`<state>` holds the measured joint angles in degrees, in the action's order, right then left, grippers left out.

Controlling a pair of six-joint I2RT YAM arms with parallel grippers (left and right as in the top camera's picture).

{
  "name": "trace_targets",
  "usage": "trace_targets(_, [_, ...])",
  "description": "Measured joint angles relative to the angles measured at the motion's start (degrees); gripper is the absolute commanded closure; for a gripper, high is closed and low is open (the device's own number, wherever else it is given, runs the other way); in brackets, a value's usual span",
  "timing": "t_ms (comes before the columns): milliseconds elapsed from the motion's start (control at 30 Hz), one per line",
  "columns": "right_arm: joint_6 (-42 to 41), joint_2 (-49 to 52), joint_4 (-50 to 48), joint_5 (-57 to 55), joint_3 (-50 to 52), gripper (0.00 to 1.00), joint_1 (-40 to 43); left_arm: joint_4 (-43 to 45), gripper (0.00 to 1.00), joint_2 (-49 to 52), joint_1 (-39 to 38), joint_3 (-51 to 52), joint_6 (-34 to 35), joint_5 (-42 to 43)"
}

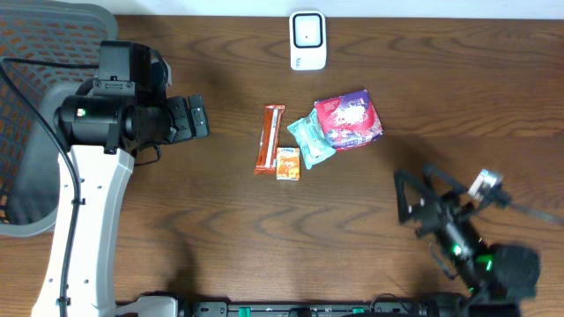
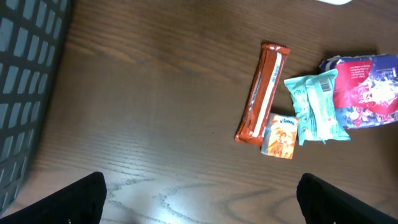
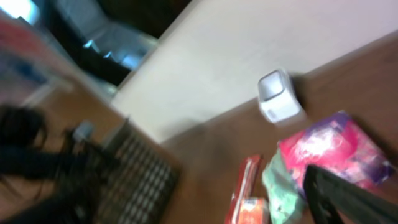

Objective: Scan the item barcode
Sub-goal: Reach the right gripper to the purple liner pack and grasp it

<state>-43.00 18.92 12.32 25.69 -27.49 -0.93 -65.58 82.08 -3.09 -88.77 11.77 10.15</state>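
Yielding no legible text. Blue lettering showing on orange sachet [image 2: 279,137], at five o'clock from bar wrapper [image 2: 262,93], too small to read; print on teal packet [image 2: 314,106] and magenta pouch [image 2: 367,90] blurring likewise.

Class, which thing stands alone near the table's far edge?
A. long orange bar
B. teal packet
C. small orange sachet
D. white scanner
D: the white scanner stands by itself there, while the other three lie clustered together.
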Motion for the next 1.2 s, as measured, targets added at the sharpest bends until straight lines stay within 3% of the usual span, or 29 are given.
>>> trace_targets(100, [5.14,13.92,14.32,-1.68,-12.5,0.01,0.0,0.04,0.02,0.0,0.0,0.02,0.0,0.0])
trace_targets(200, [8.98,26.49,22.1,0.35,-21.4,0.01,0.0,0.0,0.02,0.0,0.0,0.02,0.0,-0.02])
trace_targets(233, [9.88,30.6,23.23,1.92,-23.85,0.02,0.0,-0.02,0.02,0.0,0.0,0.02,0.0,-0.02])
trace_targets(267, [10.58,33.62,23.61,3.43,-25.53,0.11,0.0,-0.04,0.02,0.0,0.0,0.02,0.0,-0.04])
trace_targets(300, [11.19,36.63,23.52,5.33,-27.17,0.19,0.0,0.0,0.02,0.0,0.0,0.02,0.0,-0.04])
trace_targets(333, [11.89,39.34,22.75,7.19,-28.44,0.2,0.0,-0.02,0.02,0.0,0.0,0.02,0.0,-0.04])
trace_targets(467, [10.36,46.53,21.33,10.34,-30.38,0.02,0.0,-0.02,0.02,0.0,0.0,0.02,0.0,-0.02])
trace_targets(767, [1.57,65.51,19.17,8.02,-30.51,0.01,-0.07,-0.02,0.02,0.0,0.0,0.02,0.0,-0.02])
trace_targets(1200, [-6.25,82.01,4.2,7.32,-30.51,0.2,-0.37,-0.04,0.02,0.0,0.0,0.02,0.0,-0.02])
